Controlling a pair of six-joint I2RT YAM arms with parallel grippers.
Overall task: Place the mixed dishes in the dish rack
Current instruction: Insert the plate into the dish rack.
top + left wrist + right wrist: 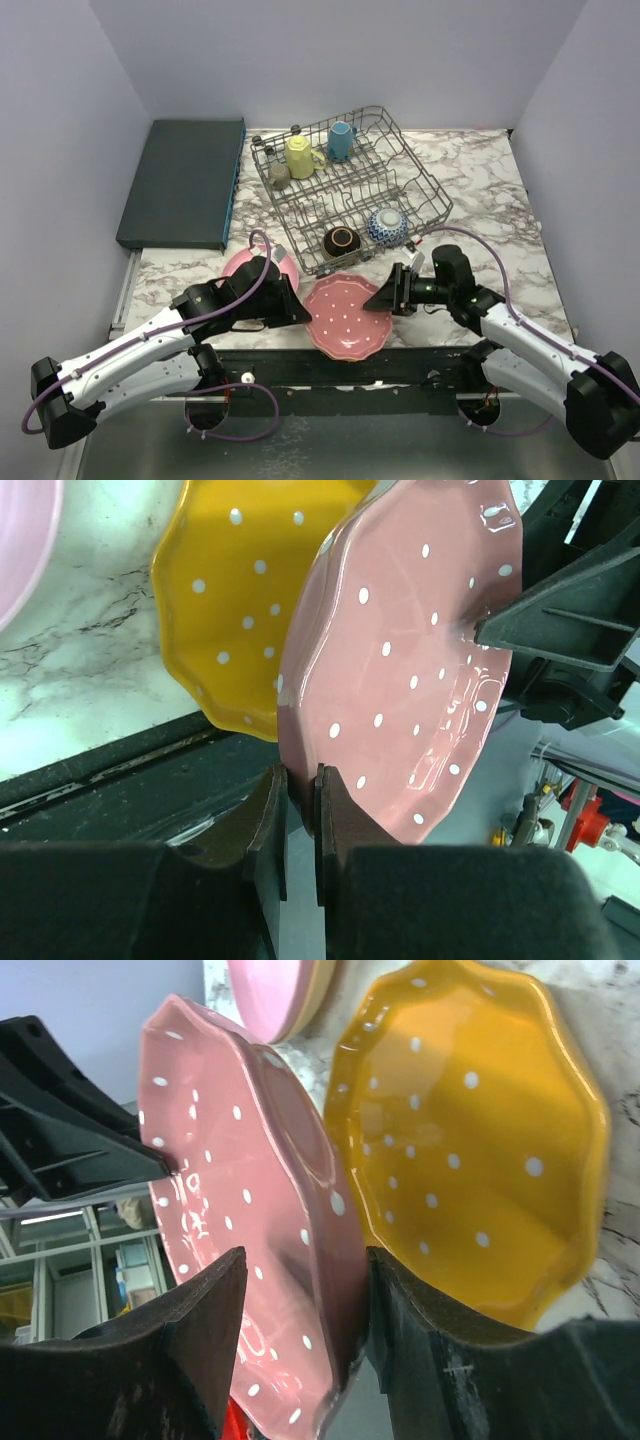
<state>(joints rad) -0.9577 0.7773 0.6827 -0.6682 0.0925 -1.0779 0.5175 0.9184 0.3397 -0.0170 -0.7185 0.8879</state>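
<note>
Dish rack (345,195) w/ 3 mugs (298,155), 2 bowls (387,226)

Rack (400,180) sits mid-rear on the tabletop (500,200), slab (185,180) just left of it. In the rack's far-left corner: rear mug (341,140), second mug (298,157) left of it, third mug (279,176) nearer again. At the rack's near end: left bowl (341,241), right bowl (387,227). In front of the rack: plate stack (238,264) on the left and top plate (347,318) to its right, tilted over the lower plate (230,600). Left tool (300,780) is on the top plate's left rim, right tool (305,1260) straddles its right rim.
</note>
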